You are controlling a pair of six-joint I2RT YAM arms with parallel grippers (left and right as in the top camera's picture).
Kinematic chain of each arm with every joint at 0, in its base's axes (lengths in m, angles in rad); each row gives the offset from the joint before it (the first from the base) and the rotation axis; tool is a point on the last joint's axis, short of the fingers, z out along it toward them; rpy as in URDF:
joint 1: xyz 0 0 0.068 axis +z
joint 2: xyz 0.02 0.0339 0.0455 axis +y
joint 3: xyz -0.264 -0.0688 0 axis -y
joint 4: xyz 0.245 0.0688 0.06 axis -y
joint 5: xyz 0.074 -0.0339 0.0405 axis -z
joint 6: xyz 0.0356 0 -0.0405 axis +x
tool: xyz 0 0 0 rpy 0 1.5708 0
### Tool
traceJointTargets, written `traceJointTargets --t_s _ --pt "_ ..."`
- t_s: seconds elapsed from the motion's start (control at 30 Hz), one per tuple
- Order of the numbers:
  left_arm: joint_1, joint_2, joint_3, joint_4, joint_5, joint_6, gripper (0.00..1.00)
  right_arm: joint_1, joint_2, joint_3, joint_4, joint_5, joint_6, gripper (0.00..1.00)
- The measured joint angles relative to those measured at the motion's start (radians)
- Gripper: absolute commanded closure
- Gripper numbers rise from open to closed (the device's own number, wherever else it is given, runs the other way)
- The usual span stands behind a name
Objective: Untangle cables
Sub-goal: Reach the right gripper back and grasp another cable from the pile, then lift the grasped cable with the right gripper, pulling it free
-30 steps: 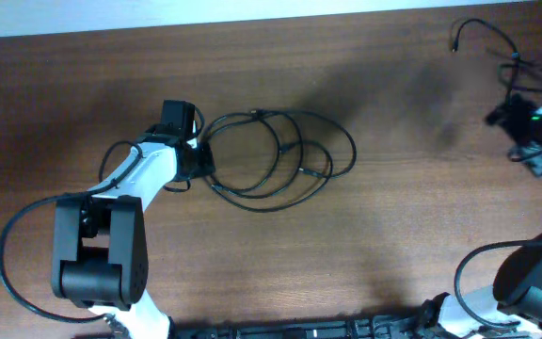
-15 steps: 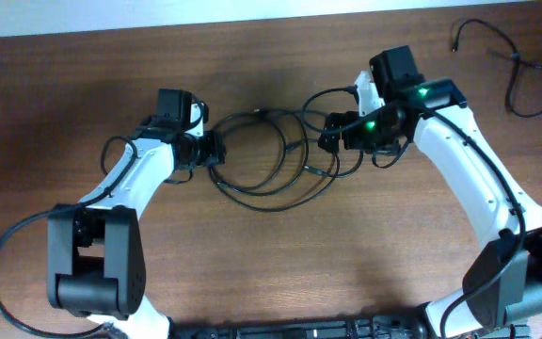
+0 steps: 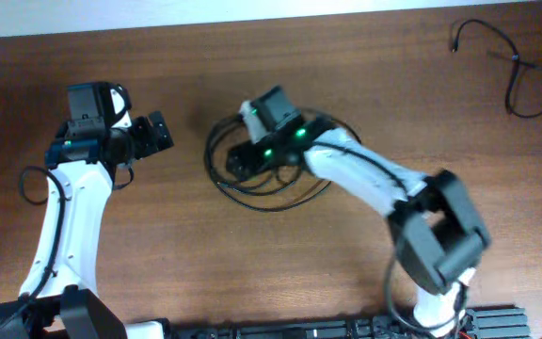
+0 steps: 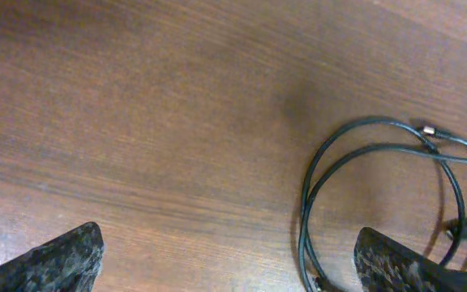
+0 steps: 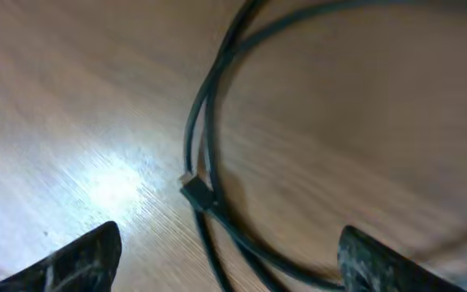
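The cables point(image 3: 294, 179) lie as loose black overlapping loops on the brown table, mid-view from overhead. My right gripper point(image 3: 240, 160) hovers over the left side of the loops, open. In the right wrist view its jaws point(image 5: 233, 261) straddle two strands point(image 5: 205, 130) and a small plug end point(image 5: 193, 193) without touching them. My left gripper point(image 3: 161, 135) stands open to the left of the loops, apart from them. The left wrist view shows bare wood between its jaws point(image 4: 229, 264), and cable loops point(image 4: 310, 186) with a silver plug tip point(image 4: 430, 130) ahead on the right.
Another thin black cable point(image 3: 514, 66) lies by itself at the far right corner of the table point(image 3: 365, 264). A pale wall edge runs along the top. The arms' bases sit at the near edge.
My left gripper opened and drew back to the left, away from the loops. My right arm swept in from the right and across to the loops' left side.
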Motion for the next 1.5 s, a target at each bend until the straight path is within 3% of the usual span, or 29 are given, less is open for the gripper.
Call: traceJointTargets --t_s 0.2,0.23,0.27,0.3,0.63,0.77,0.9,1.0,1.1,1.13,1.2,1.37,1.43,1.5 --pt "0.0 0.0 0.0 -0.024 0.0 0.0 0.01 0.102 0.071 -0.003 0.23 0.003 0.0 0.19" --pt "0.0 0.0 0.0 -0.025 0.0 0.0 0.01 0.114 0.073 -0.003 0.253 0.034 -0.002 0.34" --pt "0.0 0.0 0.0 -0.026 0.0 0.0 0.01 0.125 0.077 -0.003 0.268 0.077 -0.012 0.43" --pt "0.0 0.0 0.0 -0.026 0.0 0.0 0.01 0.143 0.089 -0.003 0.275 0.127 -0.032 0.46" --pt "0.0 -0.001 0.0 -0.026 0.0 0.0 0.01 0.23 0.168 -0.003 0.271 0.208 -0.068 0.51" --pt "0.0 -0.001 0.0 -0.027 0.0 0.0 0.01 0.231 0.177 0.006 0.263 0.215 -0.068 0.44" --pt "0.0 -0.001 0.0 -0.027 0.0 0.0 0.01 0.23 0.141 0.056 0.099 0.222 -0.068 0.44" --pt "0.0 -0.001 0.0 -0.027 0.0 0.0 0.01 0.23 0.131 0.069 -0.116 0.225 -0.068 0.44" --pt "0.0 -0.001 0.0 -0.026 0.0 0.0 0.01 0.23 0.13 0.069 -0.153 0.257 -0.068 0.45" --pt "0.0 -0.001 0.0 -0.026 0.0 0.0 0.01 0.23 0.13 0.069 -0.156 0.265 -0.068 0.52" --pt "0.0 -0.001 0.0 -0.026 0.0 0.0 0.01 0.23 0.132 0.069 -0.162 0.27 -0.067 0.95" --pt "0.0 -0.001 0.0 -0.026 0.0 0.0 0.01 0.222 0.14 0.079 -0.197 0.261 -0.067 0.96" --pt "0.0 -0.001 0.0 -0.029 0.0 0.0 0.01 0.188 0.131 0.119 -0.35 0.24 -0.069 0.96" --pt "0.0 -0.001 0.0 -0.031 0.0 0.0 0.01 0.059 0.0 0.187 -0.472 0.163 -0.119 0.96"
